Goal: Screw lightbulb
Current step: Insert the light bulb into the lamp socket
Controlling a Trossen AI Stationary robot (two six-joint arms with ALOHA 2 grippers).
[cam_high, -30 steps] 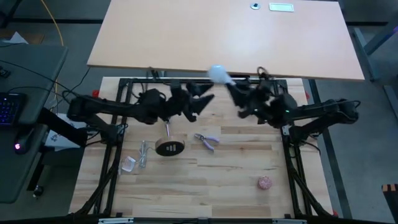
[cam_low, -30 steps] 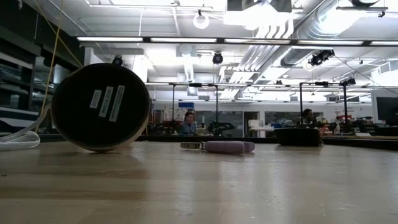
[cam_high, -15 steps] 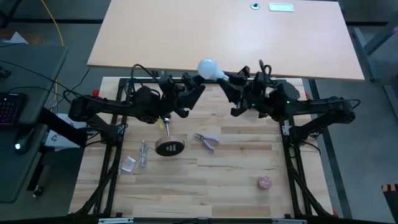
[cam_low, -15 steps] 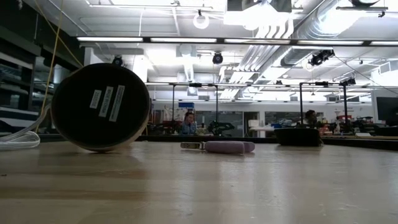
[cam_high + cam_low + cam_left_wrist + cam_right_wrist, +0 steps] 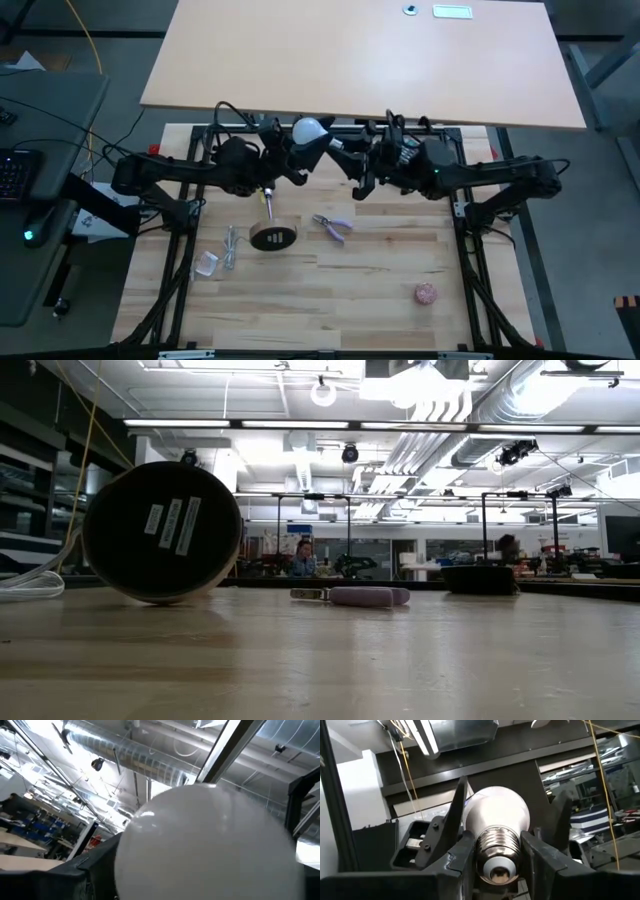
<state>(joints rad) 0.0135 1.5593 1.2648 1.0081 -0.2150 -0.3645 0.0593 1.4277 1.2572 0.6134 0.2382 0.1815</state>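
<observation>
While the lamp base (image 5: pixel 272 236), a round wooden disc with a thin stem and a black socket, is lying on its side on the middle part of the table (image 5: pixel 380 300), nothing is being screwed into it yet: the lightbulb (image 5: pixel 311 131) is hanging in the air at the table's far edge, well apart from that socket. Over the last second the bulb has been travelling leftward, from beside the right arm to a spot right against the left gripper (image 5: pixel 297 152). That is looking like a hand-over between the arms, a step that would have to come before any threading.

The right gripper (image 5: pixel 499 855) is pinching the bulb's grey screw base between its narrowly set fingers (image 5: pixel 462 857), so the frosted head is pointing away toward the other arm. The left gripper is standing wide, its fingers flanking the round head without clearly pressing on it; in the left wrist view the white dome (image 5: pixel 205 845) is filling almost everything. Whether those fingers are already touching the glass cannot be told.

Farther aside, purple-handled pliers (image 5: pixel 333 225) and a pinkish ball (image 5: pixel 426 293) are lying untouched.
</observation>
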